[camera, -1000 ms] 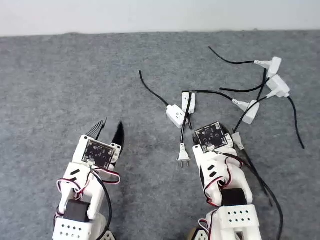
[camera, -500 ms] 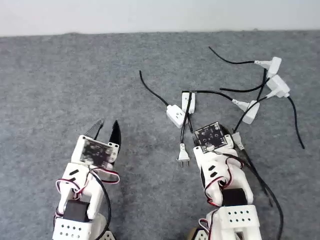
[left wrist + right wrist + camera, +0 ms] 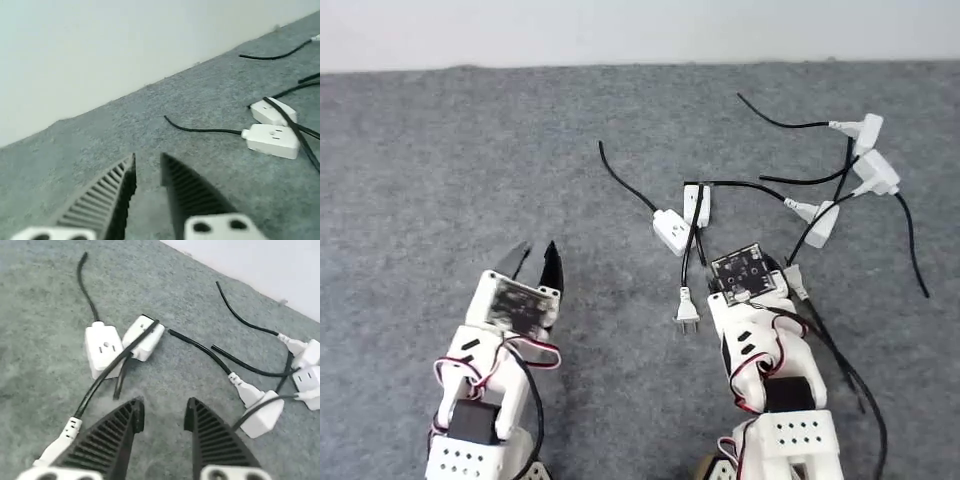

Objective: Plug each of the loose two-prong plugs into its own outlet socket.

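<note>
Near the empty socket pair, one plug lies loose, three sockets to its right seem filled, and left gripper and right gripper both stand parted, holding nothing.

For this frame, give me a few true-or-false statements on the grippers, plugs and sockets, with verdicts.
1. The right gripper holds nothing. True.
2. The left gripper is shut on a cable. False: it is open and empty.
3. A black cable lies across one of the two middle sockets. True.
4. The plug nearest those sockets is plugged in. False: it lies loose on the carpet, prongs bare.
</note>
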Robot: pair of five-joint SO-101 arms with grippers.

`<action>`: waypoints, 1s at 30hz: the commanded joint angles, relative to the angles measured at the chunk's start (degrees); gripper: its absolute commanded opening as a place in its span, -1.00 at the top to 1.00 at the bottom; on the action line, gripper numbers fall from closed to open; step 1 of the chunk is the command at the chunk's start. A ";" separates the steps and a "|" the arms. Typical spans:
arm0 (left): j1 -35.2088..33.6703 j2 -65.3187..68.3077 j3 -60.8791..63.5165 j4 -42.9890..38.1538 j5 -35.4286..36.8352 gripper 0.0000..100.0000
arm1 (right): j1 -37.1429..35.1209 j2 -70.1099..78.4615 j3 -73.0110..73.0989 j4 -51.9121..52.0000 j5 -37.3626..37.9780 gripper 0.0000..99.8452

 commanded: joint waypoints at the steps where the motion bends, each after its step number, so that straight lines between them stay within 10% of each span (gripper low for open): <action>1: -4.04 0.00 -3.03 0.09 4.75 0.55 | -1.10 -0.92 -1.14 -0.57 0.35 0.82; 10: 2.81 0.35 -1.01 0.26 -2.90 0.99 | -1.19 -1.01 -1.23 -0.57 1.93 0.85; 18: -3.25 0.09 -2.86 -0.09 1.93 0.61 | -0.48 -1.01 -1.23 -0.57 1.49 0.80; 21: -4.13 0.26 -3.12 0.00 2.37 0.61 | -2.42 -0.57 -0.97 -0.48 4.92 0.99; 30: 4.48 0.18 -0.66 0.18 -4.40 0.91 | 1.45 -1.01 -1.23 -1.19 -2.02 0.73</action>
